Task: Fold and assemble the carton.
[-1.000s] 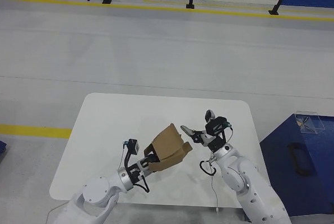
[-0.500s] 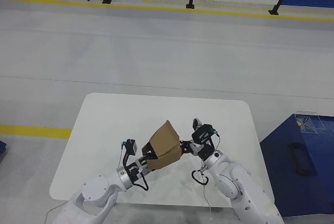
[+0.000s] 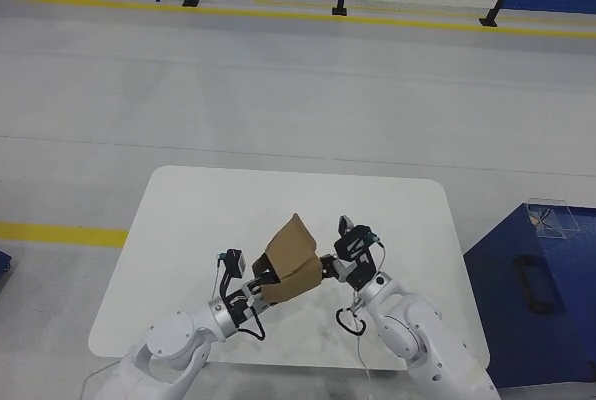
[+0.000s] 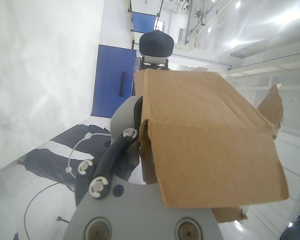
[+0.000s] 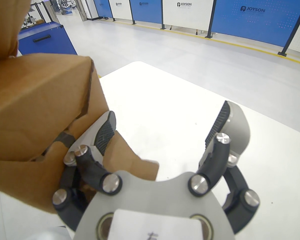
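White counter [image 3: 178, 210] stands on a pale factory floor [image 3: 278, 100]. Near its front edge, the left hand [image 3: 261, 290] grips the carton [image 3: 290, 262], tilted; the right hand [image 5: 168, 112], spread wide, touches its flap with one finger.

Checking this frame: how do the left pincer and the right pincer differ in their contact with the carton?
The left pincer is shut on the carton and holds it; the right pincer is open and grips nothing. The left pincer's fingers are mostly hidden behind cardboard; the right pincer has one finger against a flap, the other free over the table. Both meet the carton from opposite sides.
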Robot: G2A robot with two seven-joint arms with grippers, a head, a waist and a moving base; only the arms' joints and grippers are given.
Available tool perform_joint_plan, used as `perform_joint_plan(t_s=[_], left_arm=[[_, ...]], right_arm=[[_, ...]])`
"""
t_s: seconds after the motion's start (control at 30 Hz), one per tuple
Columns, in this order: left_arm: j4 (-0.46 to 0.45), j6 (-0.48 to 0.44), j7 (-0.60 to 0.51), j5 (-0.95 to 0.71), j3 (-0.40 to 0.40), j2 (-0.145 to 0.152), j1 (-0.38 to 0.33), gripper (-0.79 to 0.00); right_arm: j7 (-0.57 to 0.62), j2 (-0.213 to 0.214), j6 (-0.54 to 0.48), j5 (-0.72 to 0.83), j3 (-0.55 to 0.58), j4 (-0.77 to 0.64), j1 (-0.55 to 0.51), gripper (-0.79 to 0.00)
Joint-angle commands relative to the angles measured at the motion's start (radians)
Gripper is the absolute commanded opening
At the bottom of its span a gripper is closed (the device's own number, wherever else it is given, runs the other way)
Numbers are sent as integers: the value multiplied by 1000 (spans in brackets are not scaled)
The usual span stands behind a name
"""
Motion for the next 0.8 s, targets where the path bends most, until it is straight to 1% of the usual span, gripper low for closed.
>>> perform_joint_plan(t_s=[0.0, 0.07, 0.13, 0.3, 0.4, 0.53, 0.67, 0.77], left_arm=[[-2, 0, -6, -3, -5, 0, 1, -785], [-4, 1, -16, -13, -11, 0, 3, -785], [-4, 3, -36, -35, -17, 0, 5, -785], [8, 25, -111, -124, -42, 0, 1, -785], [18, 42, -151, -170, -57, 0, -4, -785], [28, 50, -171, -190, -69, 1, -9, -785], [35, 59, -176, -193, -67, -1, -14, -785], [40, 65, -188, -194, -63, -2, -18, -785]], right_arm=[[-11, 3, -12, 26, 29, -16, -9, 0], [-20, 6, -27, 67, 68, -25, -20, 0], [-7, 10, -65, 137, 107, -22, -28, 0], [28, 19, -128, 240, 191, 33, -38, 0], [82, 20, -171, 315, 196, 78, -44, 0], [157, 17, -228, 403, 163, 121, -47, 0], [226, 13, -277, 496, 126, 135, -45, 0], [254, 11, -300, 553, 110, 131, -42, 0]])
